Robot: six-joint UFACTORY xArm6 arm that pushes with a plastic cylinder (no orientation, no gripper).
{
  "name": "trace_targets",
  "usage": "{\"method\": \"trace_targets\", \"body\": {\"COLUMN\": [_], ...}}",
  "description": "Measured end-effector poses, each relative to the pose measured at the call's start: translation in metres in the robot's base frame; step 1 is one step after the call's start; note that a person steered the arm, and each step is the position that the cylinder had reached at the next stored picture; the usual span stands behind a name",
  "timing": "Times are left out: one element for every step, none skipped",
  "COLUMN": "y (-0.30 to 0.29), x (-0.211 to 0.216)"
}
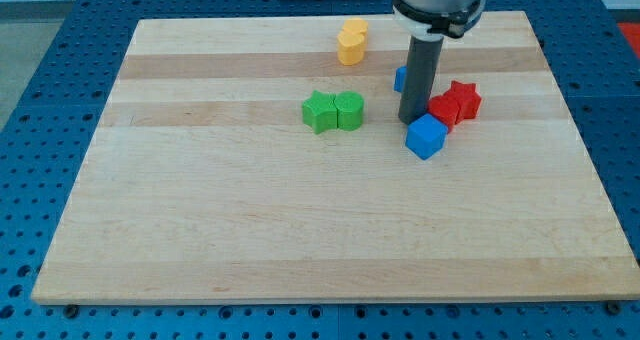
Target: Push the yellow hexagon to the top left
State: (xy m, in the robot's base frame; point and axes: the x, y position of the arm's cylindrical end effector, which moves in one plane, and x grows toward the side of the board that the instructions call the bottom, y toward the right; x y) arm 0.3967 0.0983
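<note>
Your rod's tip rests just left of the red blocks, beside the blue cube; no claw fitted. Yellow hexagon lies far-centre on the surface

Lab — blue perforated bench.

A single camera looks down at a slant from beyond the bottom edge of the counter, facing its top edge. It stands far enough back that all four corners nearly fit, the bottom right one just cropped.
</note>
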Motion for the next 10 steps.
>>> {"method": "trace_targets", "body": {"y": [-0.001,-0.014,-0.033,-0.041,-0.041,-0.037,-0.027,-0.011,-0.013,-0.037], "x": [-0.015,-0.023,-0.032,-0.044,-0.062,-0.085,-0.112,-0.133,-0.15,-0.15]}}
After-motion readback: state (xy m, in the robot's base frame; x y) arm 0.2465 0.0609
